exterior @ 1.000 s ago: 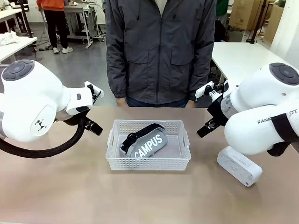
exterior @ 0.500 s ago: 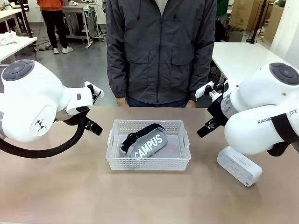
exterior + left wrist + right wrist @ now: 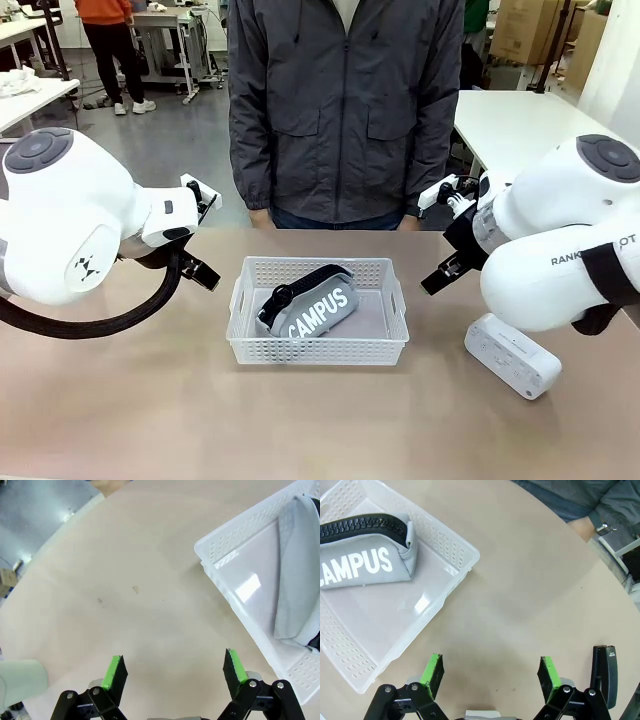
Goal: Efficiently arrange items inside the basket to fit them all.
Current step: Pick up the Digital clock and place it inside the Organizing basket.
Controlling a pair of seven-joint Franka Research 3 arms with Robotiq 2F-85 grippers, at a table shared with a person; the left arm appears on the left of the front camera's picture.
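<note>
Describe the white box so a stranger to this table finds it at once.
Start at the perforated white basket in the middle of the table. Just to its right, under the right arm's bulky body, the white box lies flat on the table. Unlike the basket, it is solid, closed and round-cornered.

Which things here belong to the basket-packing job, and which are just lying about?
Job: basket; CAMPUS pouch inside it; white box, pale green cup and black block outside it.
Lying about: cardboard boxes and white table behind.
</note>
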